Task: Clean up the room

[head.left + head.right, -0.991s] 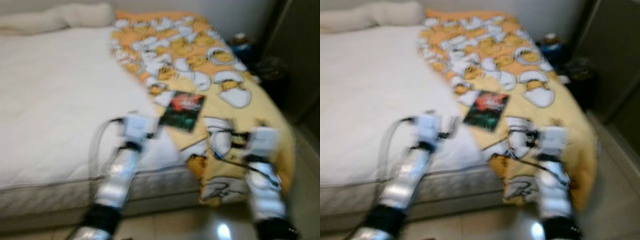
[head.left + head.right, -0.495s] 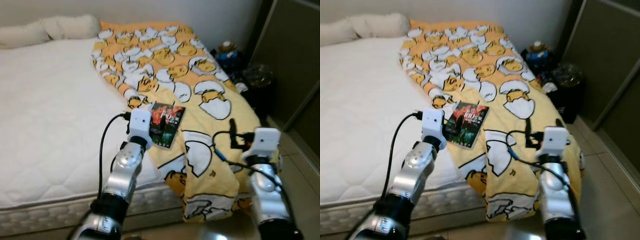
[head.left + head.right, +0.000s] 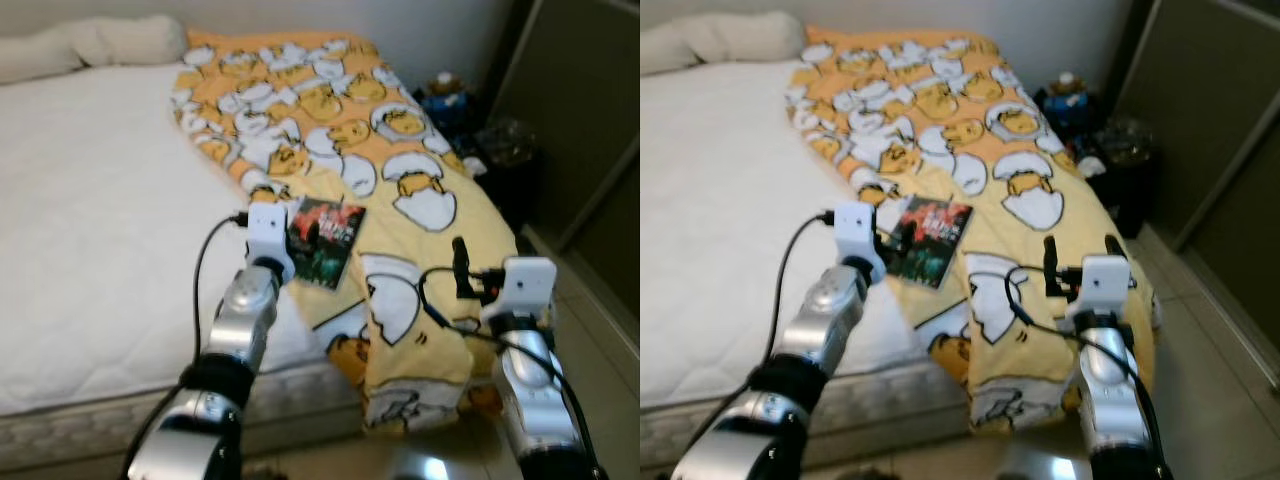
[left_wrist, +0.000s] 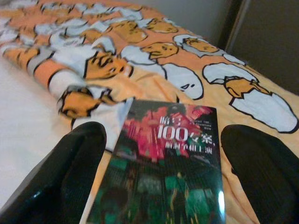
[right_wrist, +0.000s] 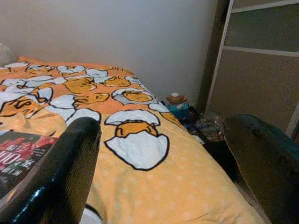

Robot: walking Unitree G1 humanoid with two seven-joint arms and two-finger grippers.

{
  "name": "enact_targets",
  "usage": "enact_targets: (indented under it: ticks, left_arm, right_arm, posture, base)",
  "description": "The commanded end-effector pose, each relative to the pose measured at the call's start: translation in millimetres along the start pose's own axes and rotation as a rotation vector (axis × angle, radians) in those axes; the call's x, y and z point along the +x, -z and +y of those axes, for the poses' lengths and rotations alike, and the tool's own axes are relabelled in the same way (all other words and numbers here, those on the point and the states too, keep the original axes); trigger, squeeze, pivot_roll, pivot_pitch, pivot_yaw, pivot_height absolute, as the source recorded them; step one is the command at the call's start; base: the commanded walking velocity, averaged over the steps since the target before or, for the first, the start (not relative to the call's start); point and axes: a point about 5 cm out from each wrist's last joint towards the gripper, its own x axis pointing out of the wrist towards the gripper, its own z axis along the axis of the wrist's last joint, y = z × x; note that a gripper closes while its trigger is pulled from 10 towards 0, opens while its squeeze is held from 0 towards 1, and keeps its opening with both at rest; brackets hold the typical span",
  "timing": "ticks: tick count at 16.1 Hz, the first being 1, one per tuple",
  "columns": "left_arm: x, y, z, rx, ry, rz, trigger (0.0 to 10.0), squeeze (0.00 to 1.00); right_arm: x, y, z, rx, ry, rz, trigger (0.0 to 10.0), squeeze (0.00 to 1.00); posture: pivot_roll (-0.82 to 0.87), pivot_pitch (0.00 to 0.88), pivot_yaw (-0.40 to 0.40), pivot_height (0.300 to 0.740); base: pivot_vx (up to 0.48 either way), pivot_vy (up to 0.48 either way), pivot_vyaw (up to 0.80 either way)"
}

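Yellow blanket (image 3: 420, 215): egg-print, covers bed's right side, hangs over the edge.
Head views: left gripper (image 3: 290, 235) just at book (image 3: 325, 240); right gripper (image 3: 462, 268) above blanket, apart from book.
L wrist: fingers (image 4: 65, 172) spread wide, book (image 4: 163, 163) between them, on blanket/mattress (image 3: 90, 220).
R wrist: fingers (image 5: 60, 163) spread, nothing held; blanket (image 5: 154, 186) below.

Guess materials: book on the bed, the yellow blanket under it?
Book: looks like a paperback with a glossy coated paper cover, judging by the glare streaks on its dark print. Yellow blanket: soft fabric, matte, probably fleece or cotton; it creases and drapes limply over the bed edge.
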Motion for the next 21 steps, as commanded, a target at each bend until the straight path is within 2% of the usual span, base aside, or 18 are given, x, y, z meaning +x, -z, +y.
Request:
enact_targets:
  ticks: [1,5,7,8,9,10,11,13,14,15,16,17,18,21]
  left_arm:
    - [-1.3,8.5,5.0,-0.018,-0.033,0.043,10.0,0.0]
    - [-1.8,3.7,-7.8,0.049,0.016,0.0,10.0,0.0]
    - [-1.7,2.7,-9.3,0.037,0.026,-0.007,10.0,0.0]
    - [-0.8,2.4,-15.0,0.013,0.068,0.014,10.0,0.0]
    - [-0.4,4.3,-17.1,0.003,0.091,0.041,10.0,0.0]
    - [1.8,12.8,-16.6,-0.098,0.148,0.156,10.0,0.0]
    - [2.9,19.1,-12.2,-0.085,0.169,0.228,10.0,0.0]
    - [2.7,26.5,-2.6,-0.11,0.205,0.307,10.0,0.0]
    - [-1.1,37.7,1.0,-0.143,0.247,0.396,10.0,0.0]
    - [-8.0,50.2,-1.0,-0.156,0.322,0.492,7.9,0.0]
    - [-12.3,56.7,-0.2,-0.182,0.344,0.563,6.3,0.0]
    - [-14.4,56.1,-1.0,-0.254,0.394,0.61,10.0,0.0]
    - [-14.4,52.2,1.7,-0.323,0.422,0.628,10.0,0.0]
    - [-14.8,51.1,10.2,-0.44,0.39,0.624,10.0,0.0]
  right_arm:
    - [0.1,-2.2,2.4,-0.003,-0.004,-0.003,10.0,0.0]
    - [-2.2,0.8,2.7,0.014,0.0,0.013,10.0,0.0]
    - [-0.6,0.6,3.2,0.012,0.0,0.013,10.0,0.0]
    - [-0.4,0.2,2.1,0.01,0.0,0.011,10.0,0.0]
    - [-0.6,0.2,1.6,0.01,0.001,0.011,10.0,0.0]
    - [-1.9,-0.5,1.3,0.009,0.005,0.008,10.0,0.0]
    - [-3.0,-1.0,1.1,0.009,0.007,0.006,10.0,0.0]
    - [-6.3,-1.3,0.0,0.01,0.013,0.006,10.0,0.0]
    - [-9.4,-0.9,-0.7,0.01,0.014,0.01,10.0,0.0]
    - [-12.2,-0.7,-0.9,0.008,0.013,0.012,10.0,0.0]
    - [-13.8,-0.8,-2.0,0.005,0.016,0.014,10.0,0.0]
    - [-14.8,-1.5,-5.6,0.001,0.026,0.015,10.0,0.0]
    - [-15.5,-1.8,-9.0,-0.004,0.035,0.017,10.0,0.0]
    - [-17.7,-1.7,-10.1,-0.006,0.038,0.021,10.0,0.0]
  posture:
    - [-0.13,0.046,0.048,0.74]
    - [-0.12,0.036,0.051,0.74]
    - [-0.12,0.027,0.05,0.74]
    - [-0.12,0.027,0.049,0.74]
    - [-0.12,0.03,0.048,0.74]
    - [-0.12,0.037,0.047,0.74]
    - [-0.12,0.044,0.049,0.74]
    - [-0.13,0.062,0.048,0.74]
    - [-0.14,0.072,0.048,0.74]
    - [-0.15,0.082,0.051,0.74]
    - [-0.16,0.085,0.054,0.74]
    - [-0.16,0.089,0.057,0.74]
    - [-0.16,0.089,0.057,0.74]
    - [-0.17,0.096,0.057,0.74]
  base:
    - [0.48,0.0,0.77]
    - [0.48,0.0,0.19]
    - [0.48,0.0,0.0]
    - [0.0,0.0,0.0]
    - [0.0,0.0,0.0]
    - [0.0,0.0,0.0]
    - [0.0,0.0,0.0]
    - [0.0,0.0,0.0]
    - [0.0,0.0,0.0]
    - [0.0,0.0,0.0]
    - [0.0,0.0,0.0]
    - [0.0,0.0,0.0]
    - [0.0,0.0,0.0]
    - [0.0,0.0,0.0]
